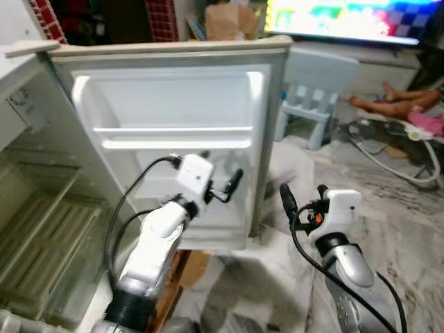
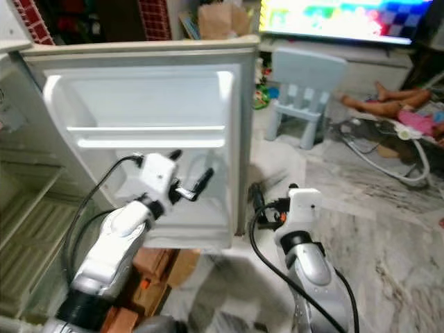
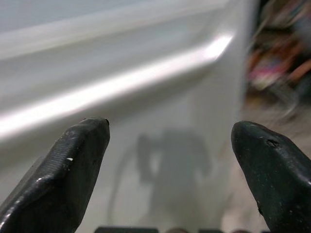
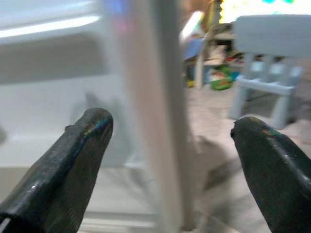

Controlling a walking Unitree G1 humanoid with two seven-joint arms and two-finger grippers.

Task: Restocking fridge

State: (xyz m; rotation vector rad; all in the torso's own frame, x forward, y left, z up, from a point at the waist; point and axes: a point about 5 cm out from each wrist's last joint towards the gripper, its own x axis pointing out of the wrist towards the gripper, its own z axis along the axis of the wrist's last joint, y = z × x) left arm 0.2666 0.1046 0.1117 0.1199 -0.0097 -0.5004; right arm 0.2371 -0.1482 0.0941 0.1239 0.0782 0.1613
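The fridge door (image 1: 173, 132) stands wide open, its shelves bare. The left end effector (image 1: 223, 182) hovers spread before the door's lower bin; the right end effector (image 1: 302, 198), also spread and holding nothing, faces the door's edge. Fetching stock comes first, I judge, keeping both arms off the door.

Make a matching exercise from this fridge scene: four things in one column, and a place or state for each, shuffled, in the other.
Things:
1. fridge door
2. left gripper
3. right gripper
4. child's chair

Places or states:
A. stands on the floor beyond the door's edge
B. swung wide open, shelves bare
C. open, raised in front of the door's inner side
D. open, held beside the door's free edge

Pairs: 1-B, 2-C, 3-D, 4-A
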